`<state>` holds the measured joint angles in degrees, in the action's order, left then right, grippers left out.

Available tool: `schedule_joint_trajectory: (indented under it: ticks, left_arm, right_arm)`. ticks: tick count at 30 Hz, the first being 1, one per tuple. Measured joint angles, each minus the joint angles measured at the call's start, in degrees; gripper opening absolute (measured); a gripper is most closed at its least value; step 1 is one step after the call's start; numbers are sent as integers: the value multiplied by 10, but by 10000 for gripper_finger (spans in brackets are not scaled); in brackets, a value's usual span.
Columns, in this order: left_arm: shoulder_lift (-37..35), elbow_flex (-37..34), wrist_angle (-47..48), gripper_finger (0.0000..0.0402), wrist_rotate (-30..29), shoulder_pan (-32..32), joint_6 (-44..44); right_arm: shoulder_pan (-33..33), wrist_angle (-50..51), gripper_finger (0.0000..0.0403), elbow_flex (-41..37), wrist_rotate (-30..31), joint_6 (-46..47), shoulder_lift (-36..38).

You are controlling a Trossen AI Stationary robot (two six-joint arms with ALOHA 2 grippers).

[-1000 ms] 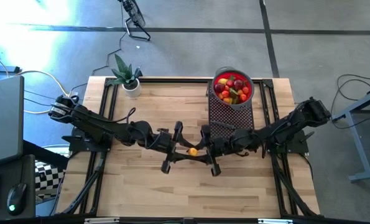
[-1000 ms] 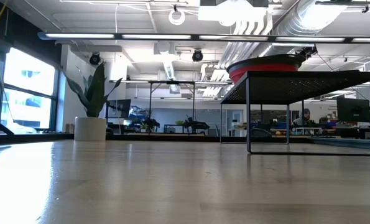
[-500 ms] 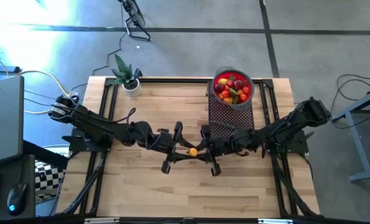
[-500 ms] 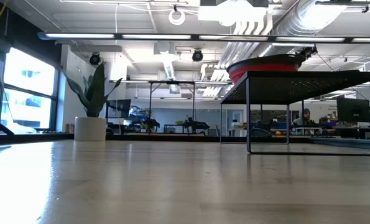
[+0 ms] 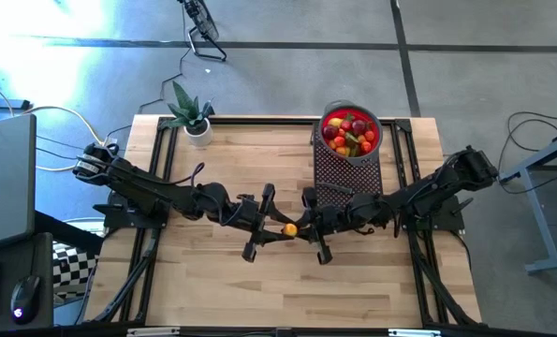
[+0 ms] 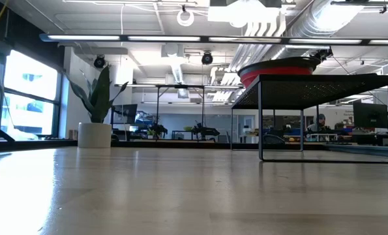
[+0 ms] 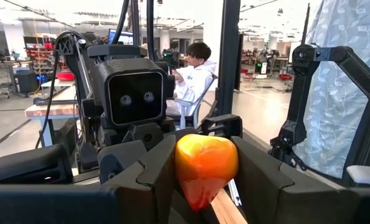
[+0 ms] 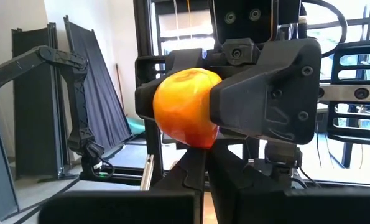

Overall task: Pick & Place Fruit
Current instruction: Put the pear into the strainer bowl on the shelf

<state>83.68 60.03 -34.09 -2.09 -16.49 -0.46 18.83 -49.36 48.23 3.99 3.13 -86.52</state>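
Note:
An orange-yellow toy fruit (image 5: 290, 227) hangs above the middle of the table, where my two arms meet. My left gripper (image 5: 283, 229) comes in from the table's left and is shut on it. My right gripper (image 5: 302, 227) comes level from the right. Its fingers are shut together (image 8: 203, 171) just under the fruit (image 8: 188, 106). Several more fruits lie in the red bowl (image 5: 351, 132), which stands on a black mesh stand (image 5: 346, 173) at the far right. My left gripper pinches the fruit's two sides (image 7: 204, 163) between its two fingers (image 7: 259, 177), level and from the table's left. The fruit is lifted clear of the table, pointed end down. My right gripper's shut fingertips stand right by the fruit's lower end; whether they touch it, I cannot tell.
A potted green plant (image 5: 192, 117) stands at the table's far left corner. The mesh stand (image 6: 324, 85) with the bowl (image 6: 278, 68) rises at the far right. Bare wood lies in front of both arms. A seated person (image 7: 194, 81) shows in the room beyond.

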Motion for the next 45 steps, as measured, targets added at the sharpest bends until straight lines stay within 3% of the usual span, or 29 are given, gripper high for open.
schedule_joint_trajectory:
  ticks: [6, 17, 27, 32, 37, 45]
  left_arm:
    - [0, 0, 0, 146, 0, 0, -2]
    - [0, 0, 0, 240, -8, 0, 5]
    - [-38, 0, 27, 248, -6, 0, 44]
    - [-73, 0, 68, 248, -5, 0, 46]
    - [-88, 0, 98, 248, -4, 0, 42]
    - [-87, 0, 108, 248, -12, 0, 46]
  right_arm:
    - [0, 1, 4, 0, -1, 0, 0]
    - [1, 0, 4, 0, -14, 3, 0]
    - [0, 8, 3, 0, -9, 16, 0]
    - [0, 61, 3, 0, 48, 13, 22]
    - [-4, 176, 3, 1, 139, 14, 96]
    - [-22, 505, 3, 87, 295, 46, 209]
